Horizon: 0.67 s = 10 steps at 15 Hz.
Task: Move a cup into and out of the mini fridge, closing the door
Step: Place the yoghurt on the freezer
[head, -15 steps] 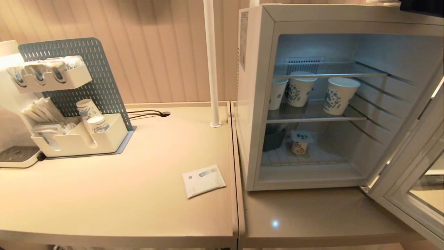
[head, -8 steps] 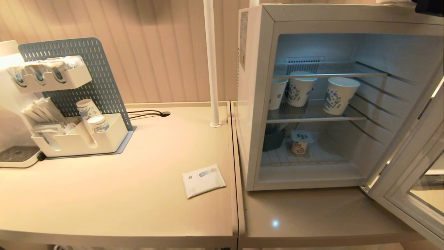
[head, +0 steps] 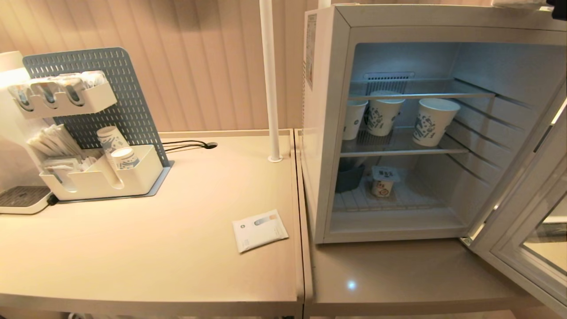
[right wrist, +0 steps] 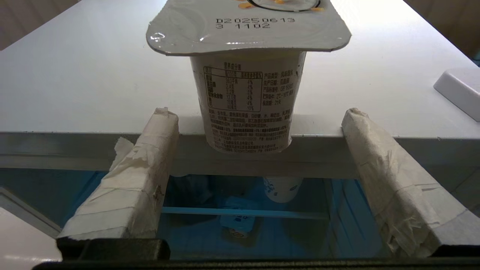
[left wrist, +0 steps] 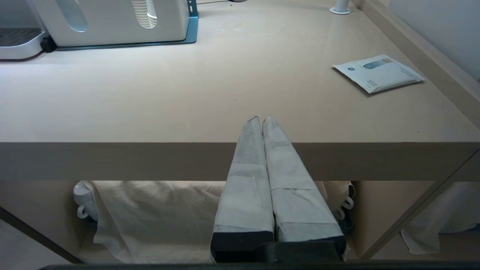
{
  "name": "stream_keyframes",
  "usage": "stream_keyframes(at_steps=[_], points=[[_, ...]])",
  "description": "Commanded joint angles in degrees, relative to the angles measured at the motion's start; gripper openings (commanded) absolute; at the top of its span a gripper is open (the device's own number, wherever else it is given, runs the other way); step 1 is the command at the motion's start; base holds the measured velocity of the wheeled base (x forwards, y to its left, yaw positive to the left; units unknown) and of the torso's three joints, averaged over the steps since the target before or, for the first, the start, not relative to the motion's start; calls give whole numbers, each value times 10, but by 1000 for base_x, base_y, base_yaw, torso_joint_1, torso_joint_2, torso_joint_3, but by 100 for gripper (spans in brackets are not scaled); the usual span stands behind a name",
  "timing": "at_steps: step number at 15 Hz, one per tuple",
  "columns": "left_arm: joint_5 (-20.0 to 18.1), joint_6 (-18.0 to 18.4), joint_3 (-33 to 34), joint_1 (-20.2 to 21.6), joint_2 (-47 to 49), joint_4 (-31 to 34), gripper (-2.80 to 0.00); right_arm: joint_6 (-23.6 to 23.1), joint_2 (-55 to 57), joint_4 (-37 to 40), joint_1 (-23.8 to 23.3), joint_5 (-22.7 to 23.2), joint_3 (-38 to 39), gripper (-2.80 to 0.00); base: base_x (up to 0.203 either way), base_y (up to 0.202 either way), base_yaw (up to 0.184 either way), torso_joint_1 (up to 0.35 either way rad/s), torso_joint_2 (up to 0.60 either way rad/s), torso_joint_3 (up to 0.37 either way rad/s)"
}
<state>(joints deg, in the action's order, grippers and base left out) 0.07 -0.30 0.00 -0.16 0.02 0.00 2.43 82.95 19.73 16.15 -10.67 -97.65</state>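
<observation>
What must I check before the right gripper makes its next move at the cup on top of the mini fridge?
1. Right gripper open, one finger on each side of the cup, not touching it: ok.
2. Cup upright on the mini fridge top: ok.
3. Cup base fully on the top, as it stands at the front edge: cannot tell.
4. Door swung open: ok.
5. Free place inside: the bottom shelf holds a second small cup, with bare shelf beside it: ok.
6. Left gripper shut, low in front of the table edge, away from the fridge: ok.
</observation>
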Motion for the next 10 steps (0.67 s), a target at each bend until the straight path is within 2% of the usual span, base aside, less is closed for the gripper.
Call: stream_keyframes(at_steps=[1, 10], points=[[0, 0, 1, 0, 0, 0, -280, 0, -17, -3, 0, 2, 11, 0, 0, 0, 0, 0, 0, 0], [0, 0, 1, 0, 0, -1, -280, -1, -103, -5, 1, 21, 79, 0, 0, 0, 0, 0, 0, 0]])
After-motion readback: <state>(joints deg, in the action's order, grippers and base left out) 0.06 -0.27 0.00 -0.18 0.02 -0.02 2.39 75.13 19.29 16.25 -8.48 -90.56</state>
